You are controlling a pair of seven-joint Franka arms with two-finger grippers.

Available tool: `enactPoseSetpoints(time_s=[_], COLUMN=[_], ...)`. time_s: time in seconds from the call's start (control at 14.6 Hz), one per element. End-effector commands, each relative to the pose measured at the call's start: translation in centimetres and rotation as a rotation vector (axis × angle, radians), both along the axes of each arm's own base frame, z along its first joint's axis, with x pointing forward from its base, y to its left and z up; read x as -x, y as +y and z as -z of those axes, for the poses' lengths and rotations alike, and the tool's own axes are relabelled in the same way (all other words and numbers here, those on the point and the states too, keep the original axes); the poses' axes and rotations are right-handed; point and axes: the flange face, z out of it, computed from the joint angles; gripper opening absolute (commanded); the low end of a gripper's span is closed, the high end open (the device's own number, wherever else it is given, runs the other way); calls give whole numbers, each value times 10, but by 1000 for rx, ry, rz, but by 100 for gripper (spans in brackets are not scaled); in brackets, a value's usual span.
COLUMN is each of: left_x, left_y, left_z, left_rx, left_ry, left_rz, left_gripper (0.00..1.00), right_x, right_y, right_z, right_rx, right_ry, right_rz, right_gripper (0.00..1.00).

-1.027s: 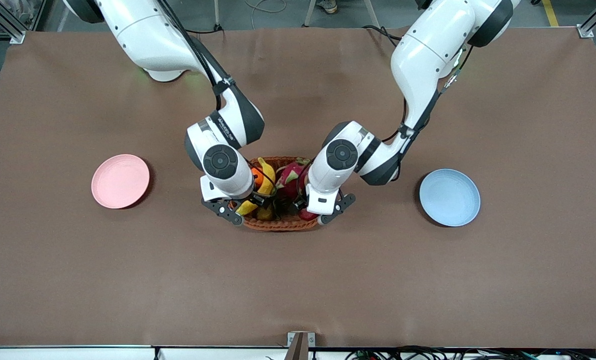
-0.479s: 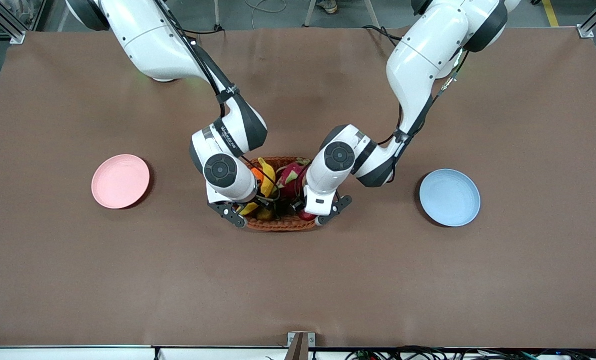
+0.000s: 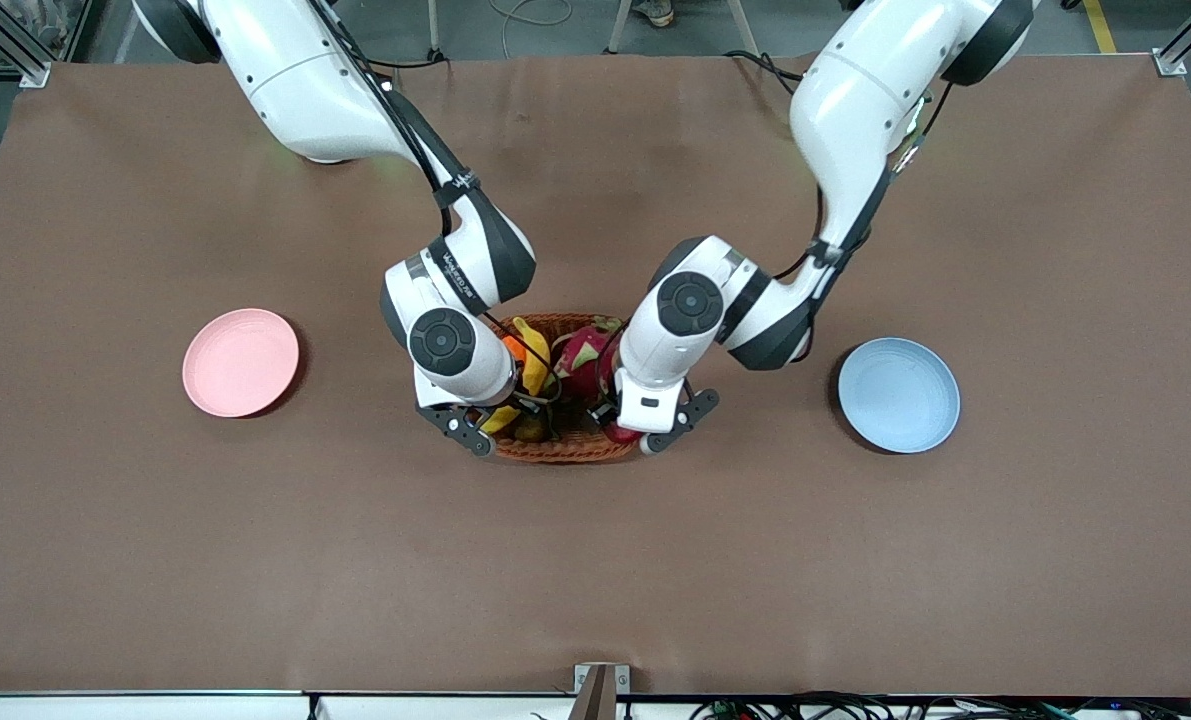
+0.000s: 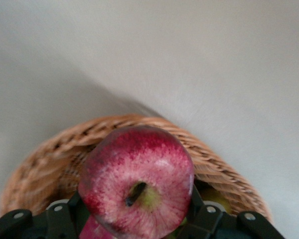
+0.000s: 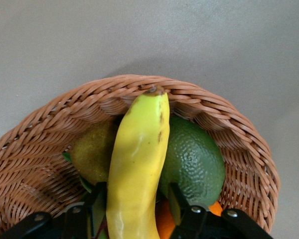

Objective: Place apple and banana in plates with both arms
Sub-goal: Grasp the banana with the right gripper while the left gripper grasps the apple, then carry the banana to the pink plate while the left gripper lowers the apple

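My left gripper (image 3: 623,432) is shut on the dark red apple (image 4: 139,186) and holds it just over the wicker basket (image 4: 37,167) at its end toward the left arm. A little of the apple (image 3: 615,433) shows in the front view. My right gripper (image 5: 137,199) is low in the basket, its fingers (image 5: 178,199) around the yellow banana (image 5: 139,144) with a thin gap on one side. The banana (image 3: 535,358) still lies in the basket. The pink plate (image 3: 241,362) and the blue plate (image 3: 898,395) are bare.
The basket (image 3: 560,450) stands mid-table between the plates. It also holds a pink dragon fruit (image 3: 580,352), an orange (image 3: 513,350), a green bumpy fruit (image 5: 197,159) and a brownish-green fruit (image 5: 92,154). Both forearms lean over the basket, close together.
The right gripper came down into the basket around the banana. The left gripper dipped to the apple, then rose slightly and shifted toward the blue plate with it.
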Motion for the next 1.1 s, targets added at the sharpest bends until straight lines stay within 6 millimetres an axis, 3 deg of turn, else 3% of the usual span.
enactPoseSetpoints(time_s=[0.0,0.21,0.41,0.68,1.03], left_x=[-10,-21,-24,-24,0], left_y=[44,109,183,279,369], left_z=[-60,-84,-72,-37,16], left_rx=[-57,-116,-162,-188,-182], left_ry=[-9,8,35,89,43], left_rz=[3,87,178,252,275], left_gripper=[12,13,12,13,14], right_x=[-2,-2,-8,-20,-36], right_y=[1,1,2,-4,-58], right_z=[9,9,-2,-24,-54], right_rx=[-1,-1,-13,-25,-6], right_ry=[5,5,-10,-21,71], right_rz=[7,4,5,18,-128], right_gripper=[49,42,33,28,28])
